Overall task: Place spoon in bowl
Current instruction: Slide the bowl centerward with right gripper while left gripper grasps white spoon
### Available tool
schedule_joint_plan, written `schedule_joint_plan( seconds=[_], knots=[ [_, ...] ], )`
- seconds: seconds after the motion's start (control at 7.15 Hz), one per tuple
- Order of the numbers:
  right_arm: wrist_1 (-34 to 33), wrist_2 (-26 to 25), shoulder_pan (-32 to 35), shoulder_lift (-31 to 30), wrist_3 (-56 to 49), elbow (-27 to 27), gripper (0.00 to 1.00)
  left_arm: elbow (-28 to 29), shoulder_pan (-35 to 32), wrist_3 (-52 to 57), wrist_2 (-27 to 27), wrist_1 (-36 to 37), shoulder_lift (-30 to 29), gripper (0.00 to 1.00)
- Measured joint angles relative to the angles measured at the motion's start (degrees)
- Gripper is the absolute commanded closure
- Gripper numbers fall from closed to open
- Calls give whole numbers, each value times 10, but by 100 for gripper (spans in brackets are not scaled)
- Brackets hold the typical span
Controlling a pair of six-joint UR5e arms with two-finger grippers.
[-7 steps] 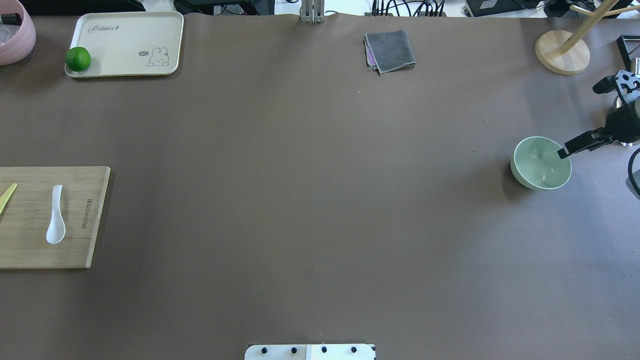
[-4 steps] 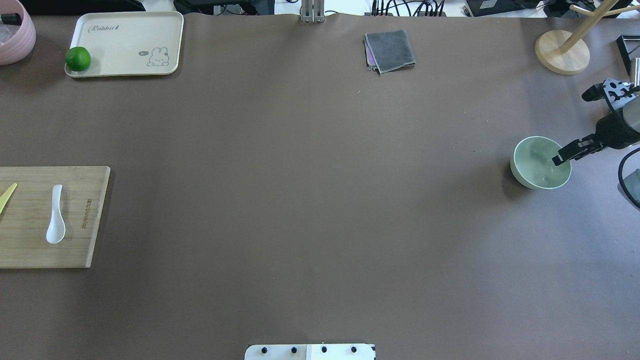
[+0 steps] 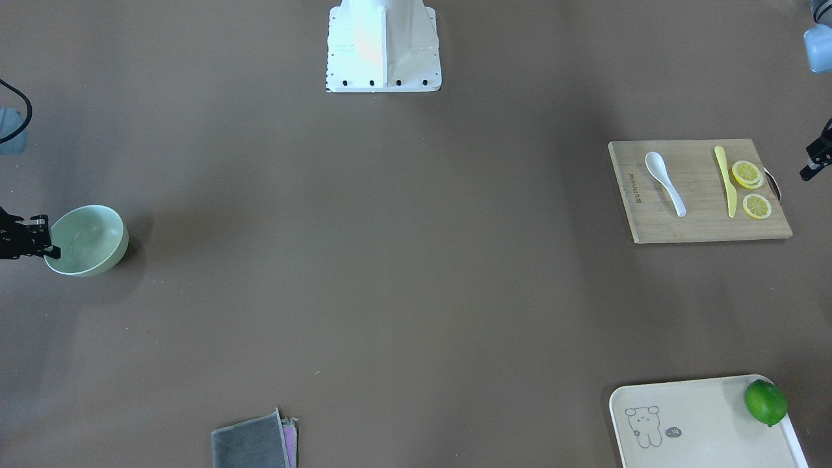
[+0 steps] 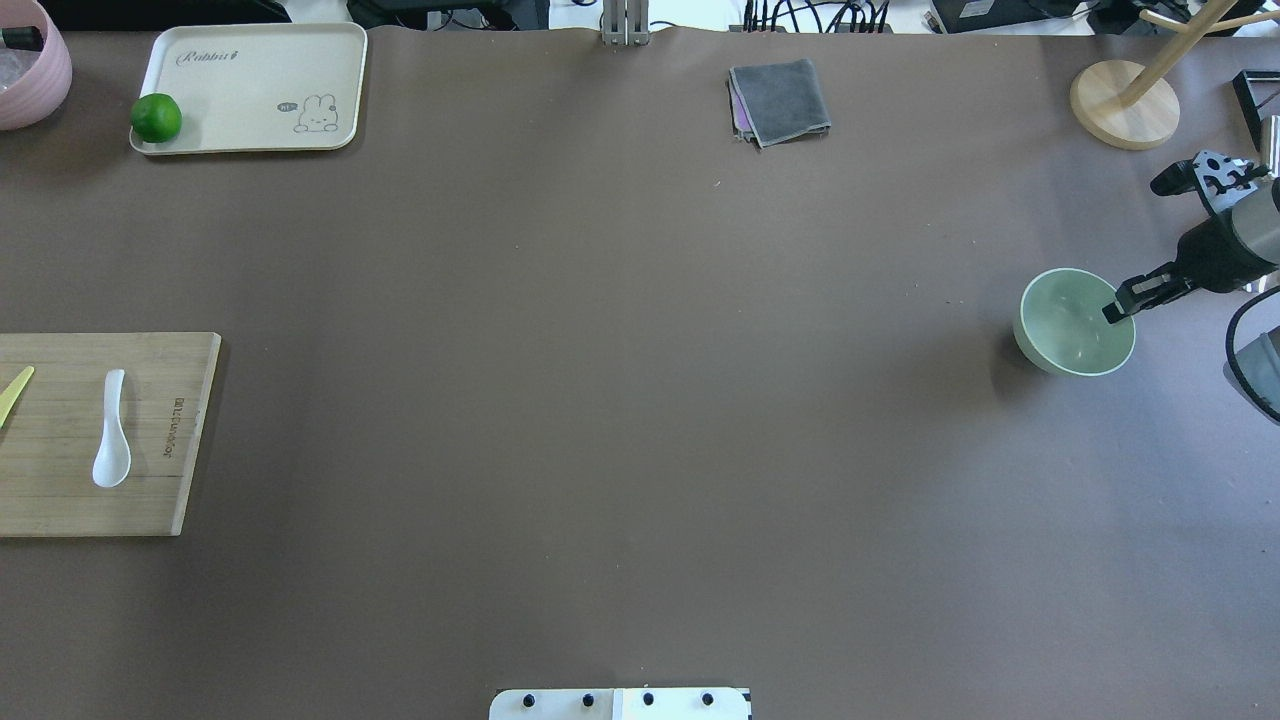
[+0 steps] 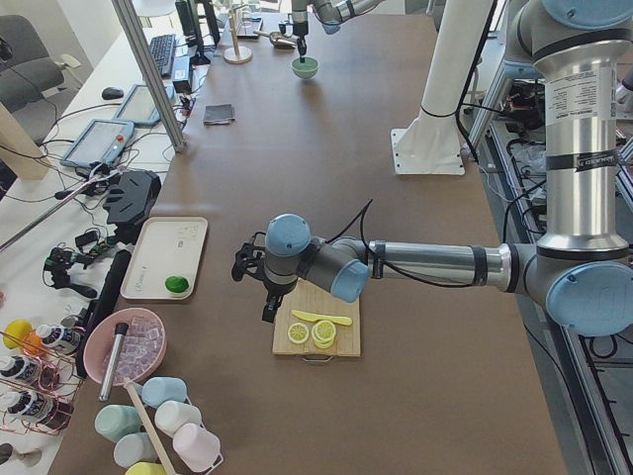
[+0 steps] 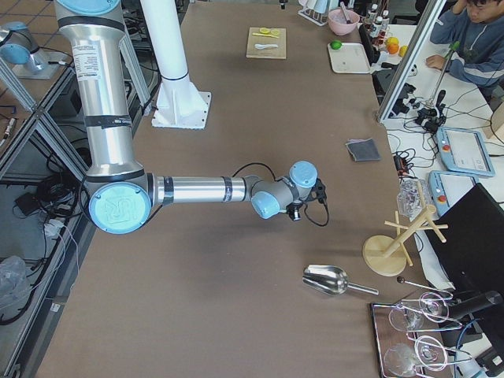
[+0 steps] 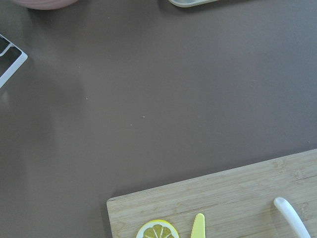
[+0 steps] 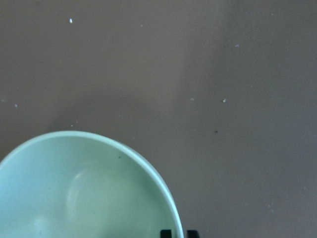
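Observation:
The white spoon (image 4: 110, 430) lies on a bamboo cutting board (image 4: 60, 505) at the table's left edge, scoop toward the robot; it also shows in the front view (image 3: 664, 174) and the left wrist view (image 7: 293, 219). The mint-green bowl (image 4: 1065, 325) is at the far right, also in the front view (image 3: 88, 237) and right wrist view (image 8: 74, 193). My right gripper (image 4: 1113, 308) is shut on the bowl's right rim, one finger on each side. My left gripper (image 3: 814, 170) hangs beyond the board's outer end; I cannot tell its state.
A yellow plastic knife (image 3: 725, 179) and lemon slices (image 3: 747, 174) share the board. A cream tray (image 4: 250, 60) with a lime (image 4: 156, 118), a pink bowl (image 4: 30, 70), a folded grey cloth (image 4: 780, 100) and a wooden stand (image 4: 1125, 105) line the far edge.
My right gripper dipped a finger into the bowl, closed on its rim and shifted it slightly left and up in the overhead view. The spoon has not moved.

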Motion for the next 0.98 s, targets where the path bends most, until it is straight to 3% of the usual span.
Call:
schedule_joint_plan(
  seconds=[0.14, 0.42, 0.7, 0.98],
  knots=[
    [0, -1, -17, 8, 72, 35, 100, 1, 10, -26, 1, -7, -1, 2],
    [0, -29, -96, 44, 259, 104, 100, -3, 81, -181, 19, -79, -8, 2],
    [-3, -138, -225, 106, 439, 144, 100, -18, 194, -356, 74, -146, -12, 7],
    [-8, -220, -312, 153, 528, 147, 100, -15, 262, -420, 112, -159, -16, 14]
  ],
)
